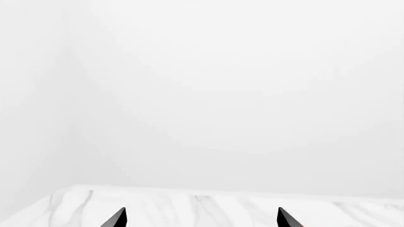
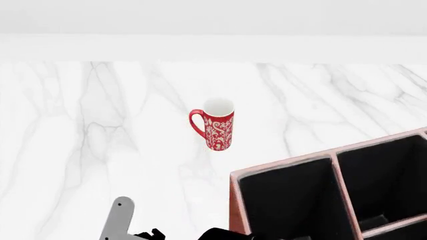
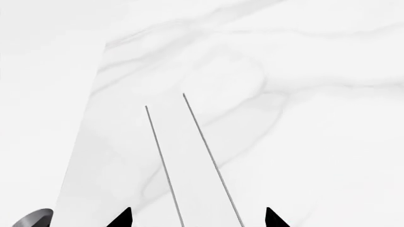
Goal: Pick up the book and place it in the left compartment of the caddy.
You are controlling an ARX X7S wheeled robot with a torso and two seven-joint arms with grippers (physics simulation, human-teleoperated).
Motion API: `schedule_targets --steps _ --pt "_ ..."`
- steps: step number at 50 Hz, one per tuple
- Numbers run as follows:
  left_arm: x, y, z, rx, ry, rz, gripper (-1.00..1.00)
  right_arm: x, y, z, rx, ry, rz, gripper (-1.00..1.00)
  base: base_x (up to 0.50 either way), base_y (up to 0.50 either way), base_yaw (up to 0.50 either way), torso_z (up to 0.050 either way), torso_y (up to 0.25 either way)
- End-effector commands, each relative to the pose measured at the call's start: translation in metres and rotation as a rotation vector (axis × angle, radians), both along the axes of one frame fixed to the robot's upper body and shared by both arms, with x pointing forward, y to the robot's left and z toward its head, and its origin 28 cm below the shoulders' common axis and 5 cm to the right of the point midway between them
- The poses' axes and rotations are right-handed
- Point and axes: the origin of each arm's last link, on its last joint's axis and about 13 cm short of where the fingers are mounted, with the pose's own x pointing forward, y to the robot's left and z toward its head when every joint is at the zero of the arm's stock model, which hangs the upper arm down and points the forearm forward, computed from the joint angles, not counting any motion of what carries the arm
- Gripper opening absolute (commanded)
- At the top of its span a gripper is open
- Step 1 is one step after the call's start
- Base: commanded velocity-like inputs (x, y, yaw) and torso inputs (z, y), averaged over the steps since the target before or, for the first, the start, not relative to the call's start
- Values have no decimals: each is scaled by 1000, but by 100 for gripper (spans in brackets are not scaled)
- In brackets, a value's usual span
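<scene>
The book shows in no picture, so where it lies cannot be told. The left tool (image 1: 200, 218) and right tool (image 3: 197, 218) are spread wide and hold nothing. The caddy (image 2: 235, 192) waits; its left compartment (image 2: 287, 200) looks bare. Everything is left to do.

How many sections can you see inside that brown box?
3: the large left compartment, one behind on the right, and a sliver nearest on the right. The caddy is cropped, so more may hide.

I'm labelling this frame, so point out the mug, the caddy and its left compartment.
mug (image 2: 219, 131): head view, on its patterned side.
caddy (image 2: 235, 205): head view, on its reddish-brown left outer wall.
left compartment (image 2: 293, 200): head view, on its black inner wall.
</scene>
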Motion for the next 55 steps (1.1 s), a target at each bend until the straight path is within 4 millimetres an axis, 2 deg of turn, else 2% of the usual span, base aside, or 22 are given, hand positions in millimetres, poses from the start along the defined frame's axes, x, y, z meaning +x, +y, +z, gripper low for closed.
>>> schedule_targets --steps 1,54,55 --pt "-1 0 1 0 -2 0 100 -3 1 -15 -19 24 9 100 0 0 0 0 0" --pt "-2 -1 1 7 -8 -7 100 -3 -5 -21 -6 17 -32 100 0 0 0 0 0" --pt "-2 -1 1 7 -8 -6 100 -3 -5 -21 -5 13 -37 -100 0 0 0 0 0"
